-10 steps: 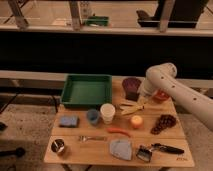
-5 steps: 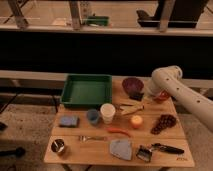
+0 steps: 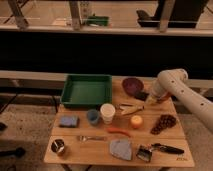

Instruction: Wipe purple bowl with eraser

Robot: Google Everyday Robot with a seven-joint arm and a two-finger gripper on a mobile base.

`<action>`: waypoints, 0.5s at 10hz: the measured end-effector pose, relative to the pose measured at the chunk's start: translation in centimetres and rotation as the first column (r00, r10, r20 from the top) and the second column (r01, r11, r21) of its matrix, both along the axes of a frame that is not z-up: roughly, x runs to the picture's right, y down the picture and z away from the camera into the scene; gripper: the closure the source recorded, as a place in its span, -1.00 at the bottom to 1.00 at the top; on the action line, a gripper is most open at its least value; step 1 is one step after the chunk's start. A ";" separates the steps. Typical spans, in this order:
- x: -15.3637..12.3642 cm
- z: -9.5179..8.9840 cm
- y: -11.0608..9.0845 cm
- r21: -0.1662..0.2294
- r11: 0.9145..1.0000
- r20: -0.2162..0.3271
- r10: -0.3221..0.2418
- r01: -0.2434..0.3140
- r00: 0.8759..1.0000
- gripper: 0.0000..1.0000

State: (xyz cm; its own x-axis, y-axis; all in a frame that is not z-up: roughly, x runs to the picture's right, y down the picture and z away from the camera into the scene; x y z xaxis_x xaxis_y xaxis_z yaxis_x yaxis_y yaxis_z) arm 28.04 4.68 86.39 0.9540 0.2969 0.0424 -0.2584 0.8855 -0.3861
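The purple bowl stands at the back of the wooden table, right of the green tray. My white arm reaches in from the right and bends down beside the bowl. My gripper is at the bowl's right front rim. A small dark block, apparently the eraser, sits at the gripper's tip and touches or nearly touches the rim. Whether the gripper holds it does not show. The orange-red bowl is mostly hidden behind the arm.
A green tray lies back left. A white cup, a blue cup, a blue sponge, an orange, grapes, a fork, a grey-blue cloth and a metal cup fill the table.
The arm's elbow has swung to the right, uncovering more of the purple bowl. The gripper end has moved right, to the bowl's right front rim.
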 end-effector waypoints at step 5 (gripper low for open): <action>-0.5 0.4 -1.6 0.023 1.000 0.029 0.005 -0.006 1.000 1.00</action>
State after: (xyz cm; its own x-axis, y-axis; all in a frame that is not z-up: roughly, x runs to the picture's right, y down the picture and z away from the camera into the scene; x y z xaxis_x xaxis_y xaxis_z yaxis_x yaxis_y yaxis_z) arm 27.50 3.11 86.80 0.9505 0.3008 0.0773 -0.2522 0.8929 -0.3729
